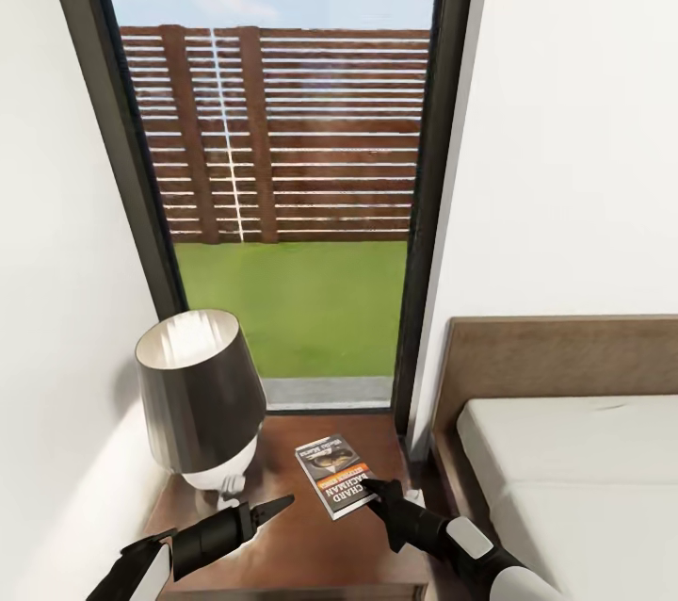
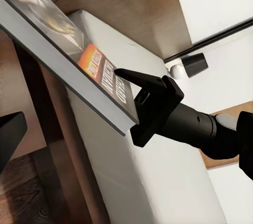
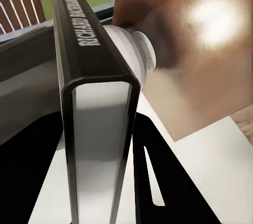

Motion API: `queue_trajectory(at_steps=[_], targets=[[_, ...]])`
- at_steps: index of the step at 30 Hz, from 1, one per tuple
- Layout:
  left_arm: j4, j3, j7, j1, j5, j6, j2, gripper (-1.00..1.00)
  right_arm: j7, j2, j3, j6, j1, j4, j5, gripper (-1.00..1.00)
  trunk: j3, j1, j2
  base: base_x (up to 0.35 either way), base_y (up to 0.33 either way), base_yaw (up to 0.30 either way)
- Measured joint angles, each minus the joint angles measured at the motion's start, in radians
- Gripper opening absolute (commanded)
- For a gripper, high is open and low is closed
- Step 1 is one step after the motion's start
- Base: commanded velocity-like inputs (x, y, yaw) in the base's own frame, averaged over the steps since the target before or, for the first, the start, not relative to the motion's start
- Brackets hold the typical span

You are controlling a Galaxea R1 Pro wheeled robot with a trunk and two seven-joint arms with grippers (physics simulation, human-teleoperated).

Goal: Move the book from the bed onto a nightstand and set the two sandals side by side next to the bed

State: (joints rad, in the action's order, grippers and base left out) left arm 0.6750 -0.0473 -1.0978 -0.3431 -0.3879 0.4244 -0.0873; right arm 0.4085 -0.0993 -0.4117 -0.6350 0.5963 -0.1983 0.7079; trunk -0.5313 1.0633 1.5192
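Note:
The book (image 1: 331, 474), grey-white with an orange band, lies flat low over the dark-brown nightstand (image 1: 311, 554). My right gripper (image 1: 372, 488) is shut on its near corner. The left wrist view catches that gripper (image 2: 129, 105) clamped on the book (image 2: 52, 29) from the side. In the right wrist view the book's page edge (image 3: 100, 145) stands between the black fingers (image 3: 158, 182). My left gripper (image 1: 278, 505) hovers open and holding nothing over the nightstand's near left part. The bed (image 1: 584, 469) with its off-white mattress sits right of the nightstand. The sandals are out of view.
A lamp (image 1: 198, 403) with a dark shade and white base stands on the nightstand's left half, close to my left gripper. A tall dark-framed window (image 1: 282, 158) with grass and a slatted fence rises behind. White walls close in on both sides.

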Motion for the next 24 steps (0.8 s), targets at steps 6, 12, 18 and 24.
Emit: queue_trajectory(at_steps=[6, 12, 18, 24], targets=[[0.0, 0.0, 0.0, 0.0, 0.0, 0.0, 0.0, 1.0, 0.0, 0.0, 0.0, 0.0, 0.0, 0.0, 0.0, -1.0, -0.019, 0.023, 0.042, 0.0, 0.0, 0.0], [0.0, 0.0, 0.0, 0.0, 0.0, 0.0, 0.0, 1.0, 0.0, -0.001, 0.0, 0.0, 0.0, 0.0, 0.0, -1.0, -0.038, 0.046, 0.084, 0.0, 0.0, 0.0], [0.0, 0.0, 0.0, 0.0, 0.0, 0.0, 0.001, 1.0, 0.0, -0.001, 0.0, 0.0, 0.0, 0.0, 0.0, -1.0, -0.056, 0.069, 0.126, 0.0, 0.0, 0.0], [0.0, 0.0, 0.0, 0.0, 0.0, 0.0, 0.001, 1.0, 0.0, -0.001, 0.0, 0.0, 0.0, 0.0, 0.0, -1.0, -0.075, 0.092, 0.168, 0.0, 0.0, 0.0]])
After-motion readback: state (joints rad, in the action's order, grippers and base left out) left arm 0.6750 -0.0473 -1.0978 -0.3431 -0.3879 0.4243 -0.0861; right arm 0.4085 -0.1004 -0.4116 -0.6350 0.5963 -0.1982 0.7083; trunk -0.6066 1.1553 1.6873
